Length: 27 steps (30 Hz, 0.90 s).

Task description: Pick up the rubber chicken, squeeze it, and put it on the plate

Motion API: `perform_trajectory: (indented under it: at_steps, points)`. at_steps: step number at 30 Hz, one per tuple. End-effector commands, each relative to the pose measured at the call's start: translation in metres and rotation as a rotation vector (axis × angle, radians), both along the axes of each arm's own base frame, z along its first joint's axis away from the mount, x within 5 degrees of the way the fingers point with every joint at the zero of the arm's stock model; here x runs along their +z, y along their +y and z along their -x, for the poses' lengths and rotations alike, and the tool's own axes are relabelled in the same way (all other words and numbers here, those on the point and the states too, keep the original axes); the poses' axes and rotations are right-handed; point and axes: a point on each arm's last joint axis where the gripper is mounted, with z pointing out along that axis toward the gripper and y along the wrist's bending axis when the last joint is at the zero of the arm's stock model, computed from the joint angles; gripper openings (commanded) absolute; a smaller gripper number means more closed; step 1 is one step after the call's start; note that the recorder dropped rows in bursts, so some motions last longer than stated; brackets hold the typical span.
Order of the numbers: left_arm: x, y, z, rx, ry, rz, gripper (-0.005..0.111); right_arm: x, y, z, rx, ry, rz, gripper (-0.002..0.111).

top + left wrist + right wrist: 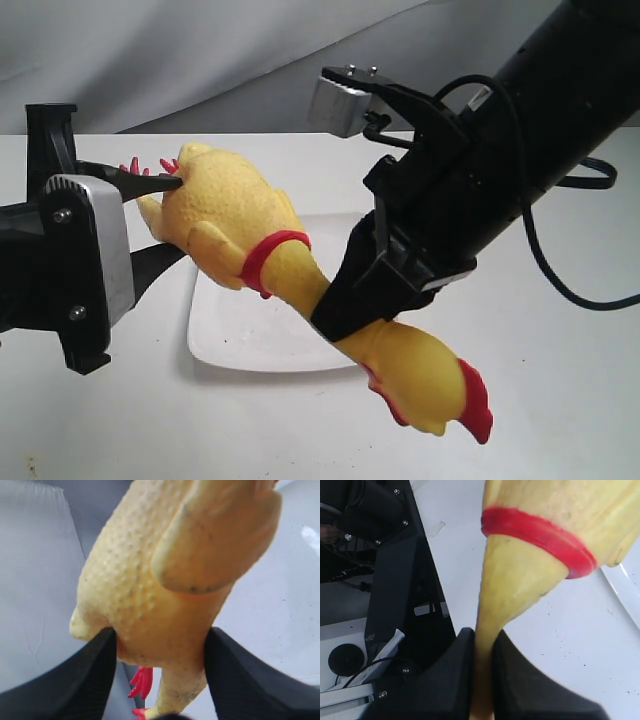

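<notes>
I've got the rubber chicken slung aloft over the plate, left pincer clamped across its plump rear, right pincer pinched tight on the neck, which I judge braces both ends for squeezing.

The rubber chicken: yellow pimpled skin, red collar band, feet, comb and wattle. It hangs slanted in the air, head lowest; my left gripper clamps its plump body, my right gripper pinches its thin neck. The plate: white, glossy, square, lying flat beneath it.
</notes>
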Motion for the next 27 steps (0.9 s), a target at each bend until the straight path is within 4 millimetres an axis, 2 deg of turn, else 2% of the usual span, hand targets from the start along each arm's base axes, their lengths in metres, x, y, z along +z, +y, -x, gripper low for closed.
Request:
perform_trajectory:
  at_steps: [1, 8, 10, 12, 13, 14, 15, 16, 17, 19, 20, 22, 27]
  points:
    - [0.002, -0.007, 0.003, -0.042, 0.035, 0.086, 0.000, 0.006, 0.001, 0.000, -0.003, -0.030, -0.036, 0.000]
    - [-0.003, -0.006, 0.005, -0.033, 0.061, 0.094, 0.000, 0.006, 0.001, 0.000, -0.002, -0.032, -0.033, 0.000]
    - [-0.003, -0.006, 0.005, -0.058, 0.031, 0.050, 0.004, 0.006, 0.001, 0.000, -0.002, -0.032, -0.033, 0.000]
    - [-0.003, -0.006, 0.005, -0.067, 0.022, 0.035, 0.021, 0.006, 0.001, 0.000, -0.002, -0.032, -0.033, 0.000]
    - [-0.003, -0.006, 0.005, -0.068, 0.021, 0.033, 0.042, 0.006, 0.001, 0.000, -0.002, -0.032, -0.033, 0.000]
    - [-0.003, -0.006, 0.005, -0.072, 0.016, 0.025, 0.052, 0.006, 0.001, 0.000, -0.002, -0.032, -0.033, 0.000]
    - [-0.002, -0.006, 0.005, -0.081, 0.004, 0.011, 0.076, 0.006, 0.001, 0.000, -0.002, -0.032, -0.033, 0.000]
    - [-0.001, -0.007, 0.006, -0.089, -0.007, 0.003, 0.086, 0.006, 0.001, 0.000, -0.002, -0.032, -0.033, 0.000]
    - [0.000, -0.009, 0.008, -0.104, -0.019, -0.011, 0.085, 0.006, 0.001, 0.000, -0.002, -0.032, -0.033, 0.000]
    - [0.004, -0.018, 0.016, -0.174, -0.061, -0.039, 0.076, 0.006, 0.001, 0.000, -0.002, -0.032, -0.033, 0.000]
    - [0.005, -0.019, 0.018, -0.159, -0.072, -0.058, 0.069, 0.006, 0.001, -0.001, -0.005, -0.035, -0.034, 0.000]
    - [0.004, -0.016, 0.017, -0.102, -0.079, -0.098, 0.062, 0.006, 0.001, -0.001, -0.008, -0.036, -0.034, 0.000]
    - [0.003, -0.016, 0.017, -0.107, -0.087, -0.116, 0.060, 0.006, 0.001, -0.001, -0.008, -0.036, -0.034, 0.000]
